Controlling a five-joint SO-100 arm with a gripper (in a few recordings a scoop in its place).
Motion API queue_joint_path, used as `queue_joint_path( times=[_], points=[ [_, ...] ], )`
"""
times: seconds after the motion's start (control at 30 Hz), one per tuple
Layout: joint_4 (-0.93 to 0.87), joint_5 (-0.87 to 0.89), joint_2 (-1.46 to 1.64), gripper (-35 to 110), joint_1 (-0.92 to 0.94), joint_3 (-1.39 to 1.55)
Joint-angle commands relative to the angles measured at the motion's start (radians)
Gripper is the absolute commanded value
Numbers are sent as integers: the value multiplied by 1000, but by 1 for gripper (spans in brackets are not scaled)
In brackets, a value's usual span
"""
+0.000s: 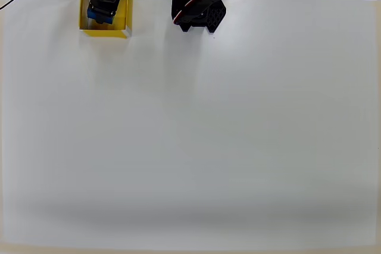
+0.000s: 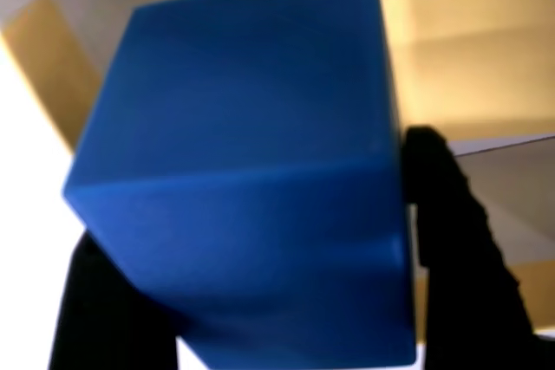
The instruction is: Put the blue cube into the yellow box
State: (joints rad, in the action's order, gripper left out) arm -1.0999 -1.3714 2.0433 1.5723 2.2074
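The blue cube (image 2: 251, 171) sits clamped between my gripper's two black fingers (image 2: 460, 240) in the wrist view, one finger pressing its left lower side and the other its right side, so the fingers are closed onto it and carrying it. The cube looks tilted there, one corner edge running across its middle, and behind it I see the yellow floor and pale walls of the yellow box (image 2: 468, 49).

From the overhead view, reading left to right along the far edge of the table (image 1: 190, 135): the yellow box (image 1: 125, 23) stands near the far left corner, just in from the far edge. The gripper (image 1: 102, 10) hangs directly over the box opening, and a patch of the blue cube (image 1: 100, 17) shows under it, inside the box outline. I cannot tell whether the cube touches the box floor. Further right along the far edge is the arm's black base (image 1: 199, 13).
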Motion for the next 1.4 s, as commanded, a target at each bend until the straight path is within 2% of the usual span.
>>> queue_joint_path(
  times=[0.0,0.2,0.47,0.67,0.83,0.97,1.13,1.27,1.37],
  points=[
    [31,-18,115,6,35,11],
    [64,-28,129,9,48,64],
    [69,-67,163,31,60,114],
    [61,-83,186,39,61,109],
    [-54,-107,196,33,54,-11],
    [-233,-144,199,13,49,-195],
    [-397,-202,227,1,20,-344],
    [-407,-206,290,0,-95,-356],
    [-410,-195,344,0,-267,-337]
  ],
)
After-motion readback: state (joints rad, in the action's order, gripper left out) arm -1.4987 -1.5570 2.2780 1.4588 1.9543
